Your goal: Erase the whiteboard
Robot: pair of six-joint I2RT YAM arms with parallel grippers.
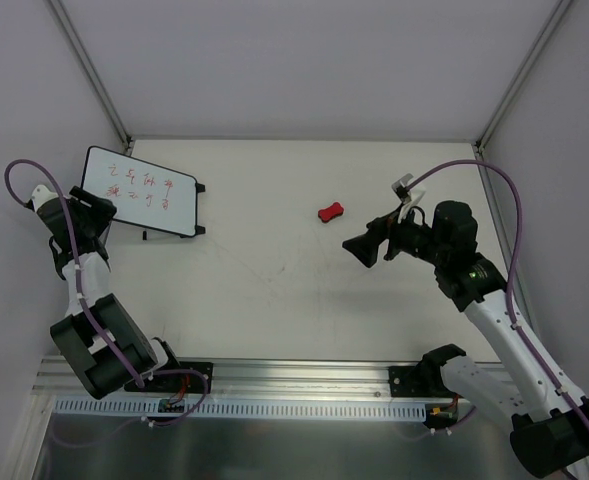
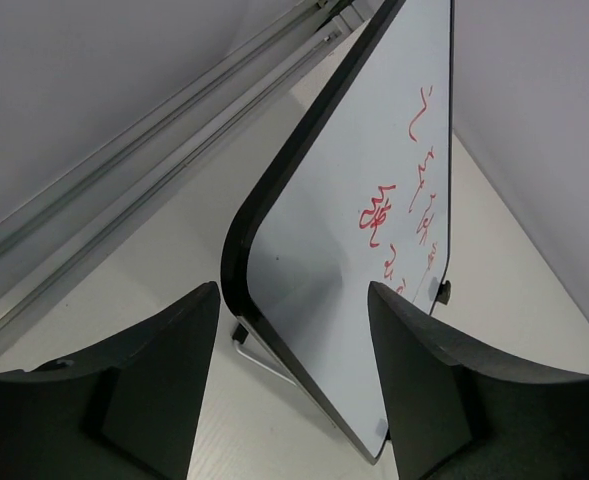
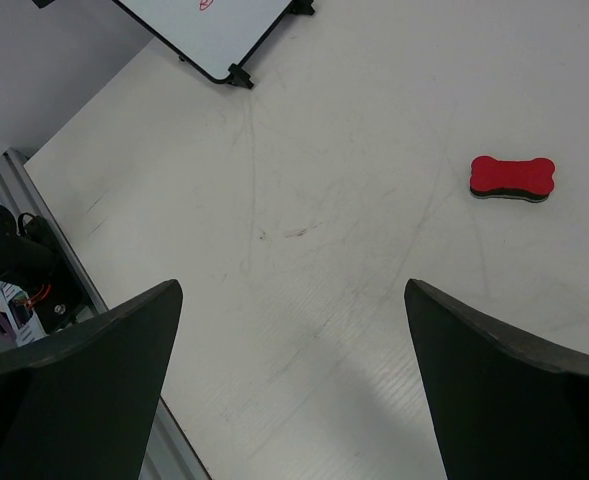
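The whiteboard stands tilted on its black feet at the far left of the table, with red writing on it. My left gripper is open at its near left corner. In the left wrist view the whiteboard has its rounded corner between the spread fingers of the left gripper, with no grip. The red bone-shaped eraser lies flat at the table's middle right. My right gripper is open and empty above the table, just near and right of the eraser. In the right wrist view the eraser lies beyond the right gripper.
An aluminium rail runs along the near table edge. Slanted frame posts and grey walls close in the back and sides. A post runs close behind the board. The board's right corner shows in the right wrist view.
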